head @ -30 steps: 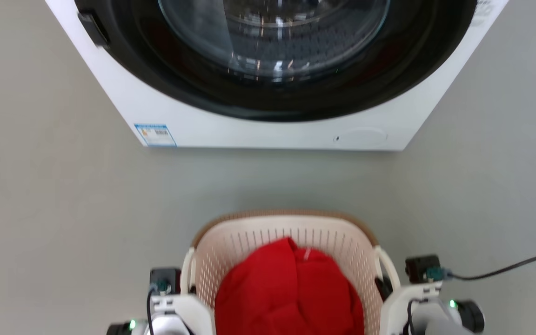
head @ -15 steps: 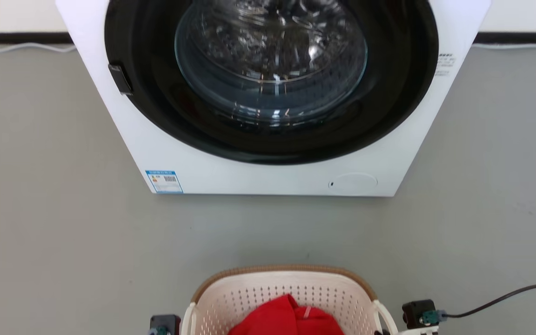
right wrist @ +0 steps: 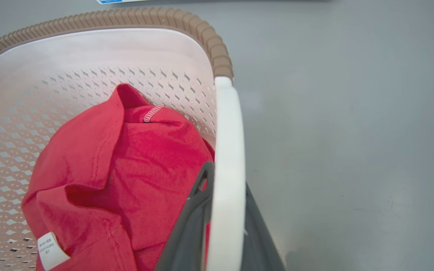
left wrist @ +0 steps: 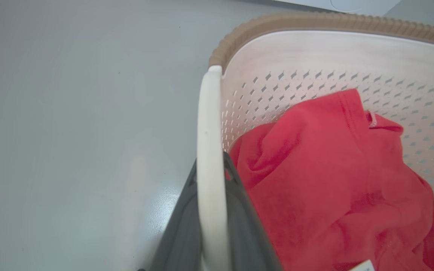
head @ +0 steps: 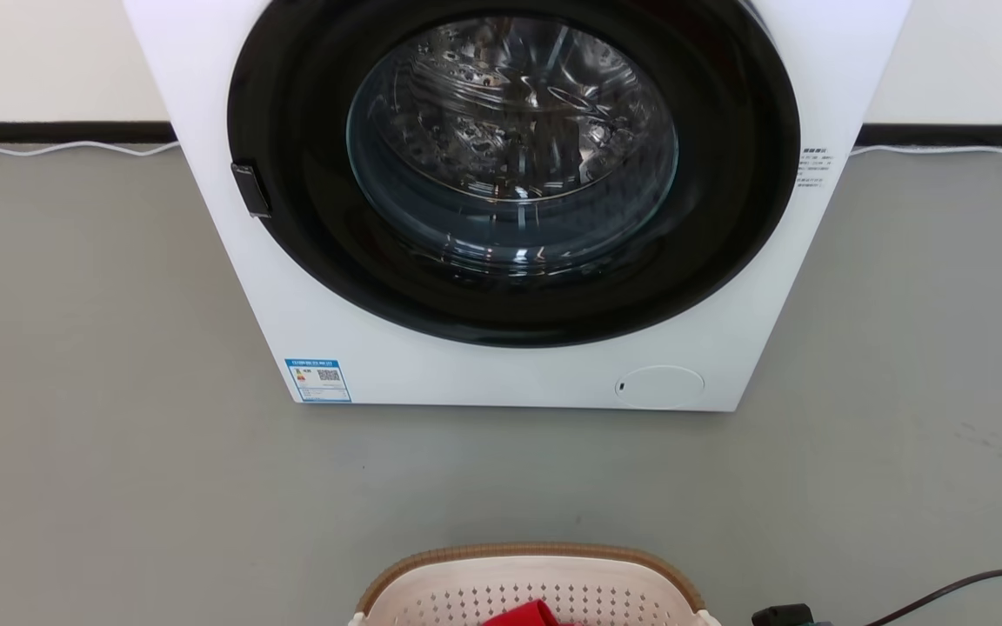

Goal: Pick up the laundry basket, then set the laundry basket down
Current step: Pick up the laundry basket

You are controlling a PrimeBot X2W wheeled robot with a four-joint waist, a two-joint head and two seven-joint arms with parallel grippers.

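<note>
The laundry basket (head: 536, 554) is cream-white and perforated with a brown woven-look rim; its far end shows at the bottom edge of the head view, on the floor side of the washing machine. A red garment (left wrist: 333, 173) lies inside it. In the left wrist view my left gripper (left wrist: 211, 169) has its dark fingers closed on either side of the basket's white left handle (left wrist: 208, 124). In the right wrist view my right gripper (right wrist: 227, 180) is clamped the same way on the white right handle (right wrist: 229, 120), beside the red garment (right wrist: 126, 158).
A white front-loading washing machine (head: 510, 378) with a round, dark-rimmed glass door (head: 510, 148) stands just beyond the basket on grey floor. A black cable (head: 958, 585) trails at the lower right. A thin white cable (head: 57, 148) runs along the wall's dark skirting.
The head camera has tilted up: the washing machine's door glass shows in full and the basket sits at the picture's bottom edge. Both arms' wrists have left the head view.
</note>
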